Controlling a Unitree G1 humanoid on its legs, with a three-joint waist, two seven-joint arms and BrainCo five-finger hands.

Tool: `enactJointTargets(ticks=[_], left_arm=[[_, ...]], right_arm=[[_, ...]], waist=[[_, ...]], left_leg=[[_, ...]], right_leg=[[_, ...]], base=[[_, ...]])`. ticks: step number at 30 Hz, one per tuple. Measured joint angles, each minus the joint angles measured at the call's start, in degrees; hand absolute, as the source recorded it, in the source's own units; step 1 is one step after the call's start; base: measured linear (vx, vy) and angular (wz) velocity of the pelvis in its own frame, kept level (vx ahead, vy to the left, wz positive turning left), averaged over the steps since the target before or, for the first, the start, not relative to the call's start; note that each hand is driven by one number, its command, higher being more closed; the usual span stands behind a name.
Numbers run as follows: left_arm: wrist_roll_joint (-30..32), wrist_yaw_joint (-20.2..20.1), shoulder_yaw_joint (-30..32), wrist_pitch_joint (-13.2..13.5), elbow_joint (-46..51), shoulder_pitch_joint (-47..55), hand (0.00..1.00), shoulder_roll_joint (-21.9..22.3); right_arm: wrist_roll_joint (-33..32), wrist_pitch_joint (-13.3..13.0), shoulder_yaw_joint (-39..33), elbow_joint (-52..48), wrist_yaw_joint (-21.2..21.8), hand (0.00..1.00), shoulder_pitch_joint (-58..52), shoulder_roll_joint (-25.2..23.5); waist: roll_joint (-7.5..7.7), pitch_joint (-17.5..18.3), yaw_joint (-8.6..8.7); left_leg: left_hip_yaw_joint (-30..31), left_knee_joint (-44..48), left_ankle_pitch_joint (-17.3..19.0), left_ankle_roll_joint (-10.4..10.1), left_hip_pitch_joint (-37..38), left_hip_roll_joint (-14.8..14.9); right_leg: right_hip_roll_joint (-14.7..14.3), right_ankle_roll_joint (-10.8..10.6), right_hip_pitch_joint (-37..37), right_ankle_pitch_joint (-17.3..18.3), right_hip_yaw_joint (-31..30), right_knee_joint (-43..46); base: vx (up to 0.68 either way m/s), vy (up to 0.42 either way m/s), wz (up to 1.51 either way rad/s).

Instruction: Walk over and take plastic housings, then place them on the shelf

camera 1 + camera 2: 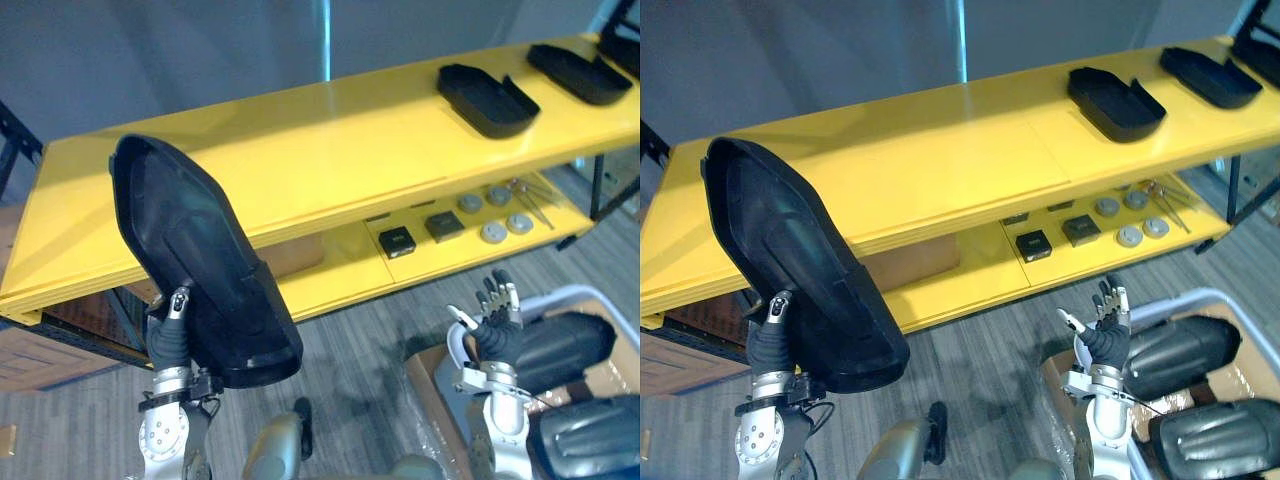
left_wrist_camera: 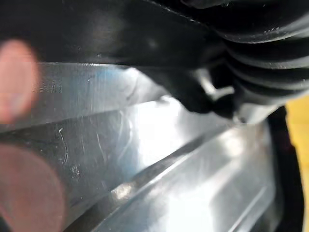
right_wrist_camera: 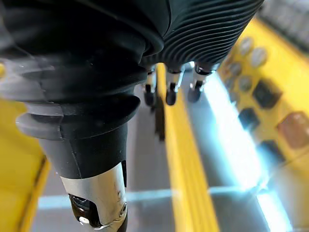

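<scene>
A long black plastic housing [image 1: 200,260] stands tilted in front of the left end of the yellow shelf [image 1: 330,140], its hollow side facing me. My left hand [image 1: 172,335] is shut on its lower end, thumb on the inner face. The left wrist view shows the housing's glossy surface [image 2: 159,159] very close. Three more black housings [image 1: 487,98] [image 1: 578,72] lie on the top board at the right. My right hand [image 1: 495,320] is low at the right, open with fingers [image 3: 169,92] straight, holding nothing.
A pale bin [image 1: 590,296] with more black housings [image 1: 565,345] sits by my right hand, beside a cardboard box [image 1: 430,390]. The lower shelf board [image 1: 340,275] carries small black boxes [image 1: 397,241] and metal discs [image 1: 494,231]. A wooden crate [image 1: 40,355] stands under the shelf's left end.
</scene>
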State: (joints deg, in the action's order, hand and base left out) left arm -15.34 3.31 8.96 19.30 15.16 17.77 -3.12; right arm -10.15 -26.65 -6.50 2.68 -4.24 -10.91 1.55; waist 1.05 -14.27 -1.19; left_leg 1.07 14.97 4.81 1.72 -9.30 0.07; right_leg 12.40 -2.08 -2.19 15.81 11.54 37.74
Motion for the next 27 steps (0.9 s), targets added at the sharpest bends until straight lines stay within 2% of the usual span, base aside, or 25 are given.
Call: enactJointTargets(ticks=[3,6,7,8,9,10,11,12,13,14,15,17,22,25,27], left_arm=[[0.0,1.8,0.6,0.2,0.5,-0.6,1.00,-0.5],[0.0,3.4,0.8,0.7,0.8,-2.4,1.00,-1.3],[0.0,3.3,0.8,1.6,0.8,-2.6,1.00,-1.5],[0.0,3.3,0.9,2.1,1.3,-2.6,1.00,-2.3],[-0.1,3.2,0.8,2.1,1.7,-2.5,1.00,-2.8],[-0.2,2.9,0.1,2.3,1.0,-2.8,1.00,-1.6],[-0.1,2.3,-1.1,2.4,1.1,-2.5,1.00,-0.8],[0.0,0.6,-2.7,2.4,1.1,-2.8,1.00,1.1],[0.1,0.3,-2.9,2.4,1.1,-2.9,1.00,1.4],[0.2,-0.4,-3.8,2.4,1.4,-3.3,1.00,1.8],[0.2,-0.6,-3.8,2.5,2.3,-3.3,1.00,1.7],[0.3,-1.0,-3.8,3.5,3.4,-4.5,1.00,1.3],[0.1,-1.5,-2.6,4.0,4.0,-6.9,1.00,1.1],[0.2,-2.3,-2.7,4.0,4.1,-7.3,1.00,1.1],[0.4,-2.7,-3.0,3.5,4.2,-9.1,1.00,1.1]], right_arm=[[0.2,-1.6,-2.2,-2.3,2.1,0.00,0.4,0.8],[0.0,-3.1,-4.8,-5.0,3.1,0.00,1.6,4.5],[-0.3,-3.2,-5.6,-6.8,2.9,0.00,1.9,5.4],[-0.4,-3.4,-6.0,-8.1,2.5,0.00,2.8,5.8],[-0.3,-3.2,-6.1,-8.5,1.9,0.00,3.1,5.9],[-0.4,-2.4,-6.7,-8.2,0.9,0.00,4.6,7.5],[-0.4,-1.8,-7.2,-8.3,-0.3,0.00,5.5,8.9],[-0.3,-0.4,-8.5,-8.3,-2.6,0.00,6.8,11.1],[-0.3,0.0,-8.7,-8.3,-3.1,0.00,7.1,11.4],[-0.2,1.0,-9.2,-7.9,-5.0,0.00,7.9,11.5],[-0.2,1.7,-9.3,-7.9,-6.4,0.00,8.3,10.9],[0.2,2.1,-10.5,-8.0,-7.9,0.00,8.5,8.9],[1.9,1.9,-14.6,-11.2,-9.4,0.00,4.3,2.9],[1.7,1.6,-15.0,-15.2,-7.9,0.00,1.2,1.4],[1.7,1.6,-14.8,-17.3,-5.1,0.00,-0.6,0.8]], waist=[[-0.39,0.0,0.12],[-0.21,0.1,0.65],[1.01,1.1,0.89],[2.85,2.2,1.01],[4.12,3.0,0.99],[2.71,3.5,0.96],[1.25,3.8,1.23],[-1.61,4.3,1.20],[-1.93,4.5,1.19],[-2.93,5.0,0.80],[-3.43,5.3,0.76],[-3.68,5.4,0.82],[-1.73,4.5,2.73],[-1.79,4.5,4.08],[-1.88,4.5,5.11]], left_leg=[[2.1,-0.4,2.0,-0.1,3.2,1.0],[6.1,0.0,3.4,-2.3,5.3,1.6],[8.1,0.2,4.1,-3.1,5.5,0.7],[9.4,0.4,4.9,-4.4,5.5,-0.3],[9.2,0.5,5.4,-5.0,5.3,-0.8],[5.2,1.3,7.7,-5.5,5.3,2.9],[-0.2,1.4,7.6,-5.6,5.4,6.3],[-5.0,-1.4,5.1,-7.8,6.8,9.7],[-5.3,-2.3,4.3,-8.6,7.2,9.9],[-6.4,-6.5,2.0,-10.0,9.4,9.8],[-6.9,-8.6,1.3,-10.0,10.7,9.5],[-8.3,-9.6,1.0,-9.7,12.1,9.4],[-12.8,-11.1,1.3,-9.3,14.7,8.8],[-14.3,-11.5,1.6,-8.9,15.7,8.3],[-16.0,-11.8,1.8,-8.9,16.5,8.3]], right_leg=[[-3.5,0.1,-3.0,-0.2,-1.1,-7.9],[-6.0,-2.2,-5.5,-3.3,-5.7,-18.1],[-5.5,-2.3,-5.4,-6.1,-6.1,-21.0],[-5.0,-1.1,-4.5,-10.9,-6.4,-24.2],[-4.1,-1.1,-3.6,-14.4,-6.0,-25.5],[-5.1,-3.1,-0.7,-14.6,-2.5,-27.2],[-6.0,-2.7,1.1,-14.4,-0.5,-29.3],[-6.9,-2.5,3.2,-14.6,1.6,-31.5],[-7.0,-2.5,3.4,-14.6,1.8,-31.7],[-6.9,-2.5,3.8,-14.6,1.9,-32.2],[-7.0,-2.5,3.9,-14.6,1.5,-32.3],[-7.1,-2.5,4.2,-14.6,0.2,-33.1],[-7.1,-2.8,4.1,-14.8,-3.7,-34.2],[-7.0,-3.4,4.1,-15.3,-5.4,-34.8],[-7.1,-3.5,4.1,-15.8,-6.8,-35.4]], base=[[0.28,0.013,0.39],[0.27,-0.080,0.77],[0.27,-0.220,1.17],[0.28,-0.262,1.09],[0.33,-0.424,1.03],[0.24,-0.364,0.91],[0.29,-0.396,1.08],[0.15,-0.157,0.73],[0.18,-0.126,0.48],[0.13,-0.037,0.03],[0.17,-0.041,-0.13],[0.13,-0.002,-0.34],[0.04,0.027,-0.39],[0.01,0.029,-0.30],[-0.01,0.030,-0.35]])
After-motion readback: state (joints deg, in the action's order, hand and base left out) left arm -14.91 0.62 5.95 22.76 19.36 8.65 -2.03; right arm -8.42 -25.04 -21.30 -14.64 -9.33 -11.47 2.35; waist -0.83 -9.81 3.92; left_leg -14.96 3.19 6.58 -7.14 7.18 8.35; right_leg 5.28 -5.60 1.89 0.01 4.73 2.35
